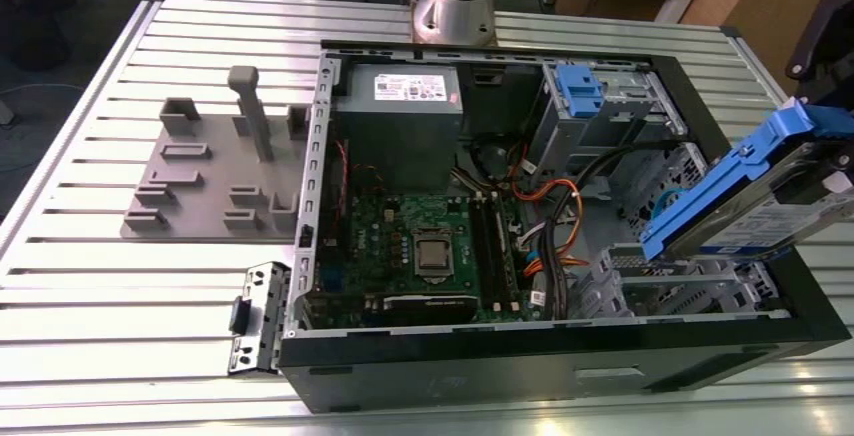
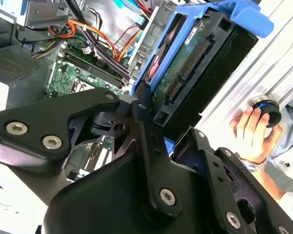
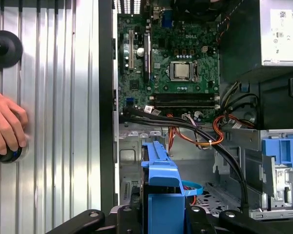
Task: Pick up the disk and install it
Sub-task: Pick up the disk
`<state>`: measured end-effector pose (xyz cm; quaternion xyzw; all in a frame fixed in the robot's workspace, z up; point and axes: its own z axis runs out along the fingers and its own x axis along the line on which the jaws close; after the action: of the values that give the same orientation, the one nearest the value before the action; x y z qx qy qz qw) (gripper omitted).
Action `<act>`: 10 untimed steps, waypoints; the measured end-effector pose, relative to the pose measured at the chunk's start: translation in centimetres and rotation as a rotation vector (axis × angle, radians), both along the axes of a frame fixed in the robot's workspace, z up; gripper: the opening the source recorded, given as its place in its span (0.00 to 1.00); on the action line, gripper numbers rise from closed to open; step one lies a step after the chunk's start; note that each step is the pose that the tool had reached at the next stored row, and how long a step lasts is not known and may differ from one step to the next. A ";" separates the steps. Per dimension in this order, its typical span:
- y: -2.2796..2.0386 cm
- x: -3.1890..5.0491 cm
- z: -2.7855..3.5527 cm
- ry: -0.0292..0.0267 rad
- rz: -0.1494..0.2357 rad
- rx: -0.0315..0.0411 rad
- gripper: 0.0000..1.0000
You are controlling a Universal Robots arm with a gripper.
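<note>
Exterior view, left to right: grey fixture plate (image 1: 200,171) on the slatted counter (image 1: 94,296), well apart from the work. Then the open PC case (image 1: 534,341), lying on its side, with the grey power-supply box (image 1: 400,121) and the motherboard (image 1: 414,246). A blue clip with its metal cage (image 1: 583,86) sits at the far end of the case. At the exterior view's right, the disk (image 1: 747,201) hangs tilted over the case's drive-bay end, blue frame up, not seated. The gripper (image 3: 163,214) has its fingers (image 2: 146,136) clamped on the disk's blue frame, one on each side. So the pick looks done and the install step is in hand. By my read, seating calls for squaring the tilted frame to the bay and keeping clear of the cable bundle (image 1: 554,226) just beside it. A person's hand (image 3: 5,126) rests on a black button at the counter's edge.
</note>
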<state>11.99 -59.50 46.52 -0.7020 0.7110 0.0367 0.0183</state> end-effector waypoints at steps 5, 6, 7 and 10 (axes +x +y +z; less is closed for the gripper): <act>-0.02 0.30 -0.13 0.0000 0.000 0.0000 0.36; -0.02 0.36 -0.16 0.0000 0.000 0.0000 0.36; -0.02 0.41 -0.20 0.0000 0.000 0.0001 0.36; -0.02 0.46 -0.40 0.0000 0.000 0.0001 0.36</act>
<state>12.45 -59.53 46.12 -0.7019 0.7110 0.0368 0.0183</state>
